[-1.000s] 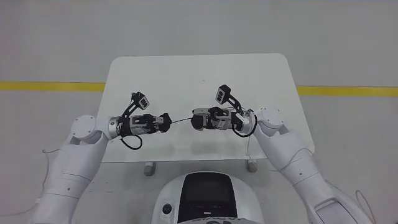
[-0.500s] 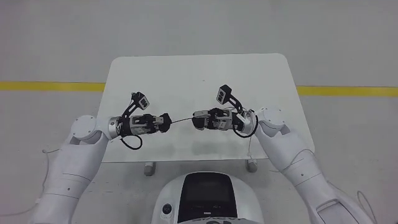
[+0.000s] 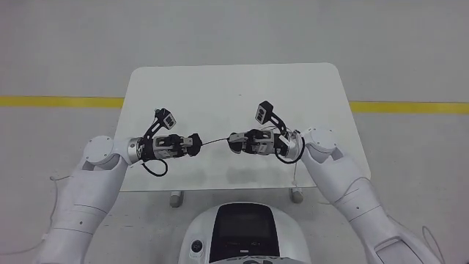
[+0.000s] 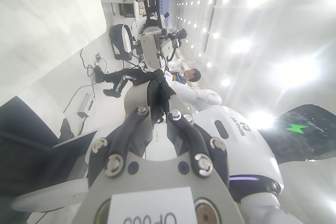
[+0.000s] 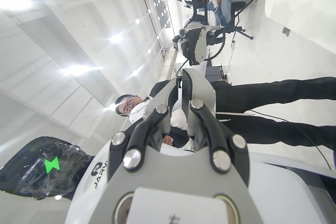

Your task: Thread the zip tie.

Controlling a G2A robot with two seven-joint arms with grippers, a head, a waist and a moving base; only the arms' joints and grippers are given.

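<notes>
White desk (image 3: 220,88) on a grey floor. The top view gives the zip tie's (image 3: 214,142) run above the desk's 6 o'clock edge, with the left claw (image 3: 196,141) at its 9 o'clock end and the right claw (image 3: 233,141) at 3. The wrist views add finger detail: both claws are pinched together on the tie.

Thin dark zip tie (image 3: 213,142), nearly level above the bench (image 3: 220,88), its ends in left tool (image 3: 196,141) and right tool (image 3: 231,140).

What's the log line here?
left gripper: shut on zip tie | right gripper: same | zip tie: straight between them, over table
</notes>
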